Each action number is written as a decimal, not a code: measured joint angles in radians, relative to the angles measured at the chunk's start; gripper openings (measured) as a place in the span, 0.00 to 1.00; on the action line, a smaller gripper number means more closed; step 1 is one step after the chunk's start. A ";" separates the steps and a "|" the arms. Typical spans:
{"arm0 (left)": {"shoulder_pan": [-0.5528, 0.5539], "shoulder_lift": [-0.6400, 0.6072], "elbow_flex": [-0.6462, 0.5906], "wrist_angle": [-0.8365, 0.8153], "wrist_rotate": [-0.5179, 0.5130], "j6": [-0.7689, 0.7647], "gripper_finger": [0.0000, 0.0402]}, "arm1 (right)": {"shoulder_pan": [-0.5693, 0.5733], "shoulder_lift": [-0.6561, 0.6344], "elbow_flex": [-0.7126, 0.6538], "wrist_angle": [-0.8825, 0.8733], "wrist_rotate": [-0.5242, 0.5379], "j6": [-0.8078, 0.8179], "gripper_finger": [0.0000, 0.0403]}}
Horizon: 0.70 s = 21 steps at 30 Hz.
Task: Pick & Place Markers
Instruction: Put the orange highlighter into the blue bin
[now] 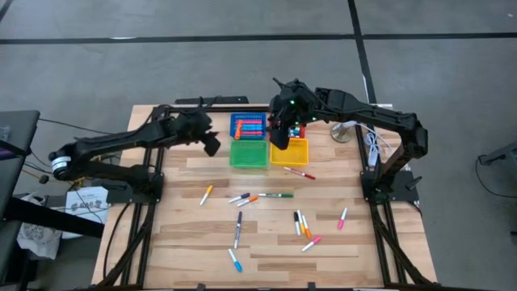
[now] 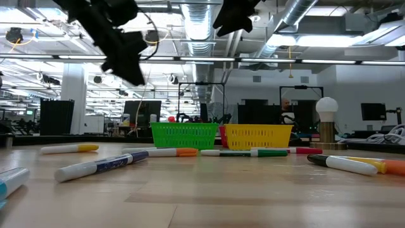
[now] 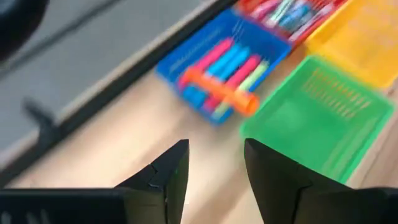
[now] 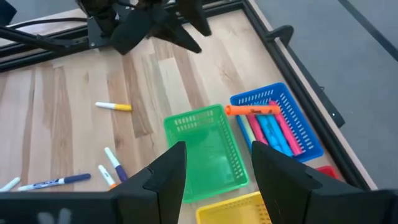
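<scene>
Several markers lie loose on the wooden table, among them a yellow-capped one (image 1: 206,195), a green one (image 1: 279,195), a red one (image 1: 299,172) and a pink one (image 1: 342,218). More markers fill the blue tray (image 3: 205,62), and an orange marker (image 4: 252,110) lies across its rim. The green tray (image 4: 205,152) holds nothing. My left gripper (image 3: 214,146) hovers open over bare table left of the green tray (image 1: 249,153). My right gripper (image 4: 217,149) hangs open above the green and yellow trays (image 1: 279,137). Neither has anything between its fingers.
Four trays stand together at the table's far middle: blue (image 1: 249,125), green, yellow (image 1: 291,152) and red (image 1: 300,129). A white cable (image 1: 367,145) lies at the far right. The loose markers are spread over the table's near half, and its left part is bare wood.
</scene>
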 joint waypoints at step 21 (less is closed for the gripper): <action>0.003 0.293 0.000 0.074 0.142 -0.114 0.38 | 0.023 0.000 0.000 0.009 0.000 0.001 0.42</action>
